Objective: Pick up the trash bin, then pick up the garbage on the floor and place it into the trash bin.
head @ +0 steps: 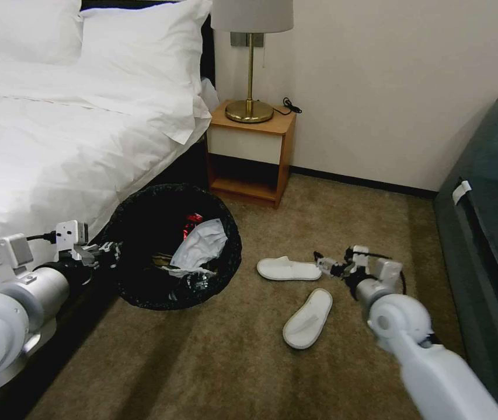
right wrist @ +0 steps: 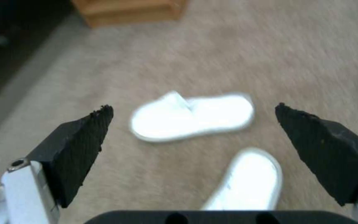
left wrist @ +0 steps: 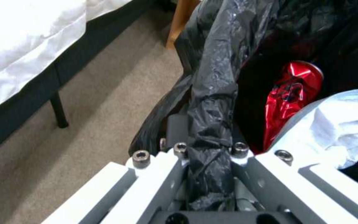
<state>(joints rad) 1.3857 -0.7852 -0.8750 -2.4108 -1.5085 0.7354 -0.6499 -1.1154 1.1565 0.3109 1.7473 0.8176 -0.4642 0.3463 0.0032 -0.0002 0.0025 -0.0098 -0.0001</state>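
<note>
Clamped on the rim, the left gripper [left wrist: 210,149] holds the round trash bin lined with crinkled black plastic [head: 143,286] off the carpet beside the bed, tilted so its mouth shows. Inside lie a crushed red can [left wrist: 295,93] and a white face mask. Right gripper [right wrist: 193,124] hovers, jaws wide, over two flat white slippers [head: 288,269].

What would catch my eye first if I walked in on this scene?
Probably the trash bin, lined with a black bag and held off the carpet beside the bed by the left gripper, which is clamped on its rim; a red can and a white face mask lie inside. Next, two white slippers on the carpet, with the right gripper open by the farther one.
</note>
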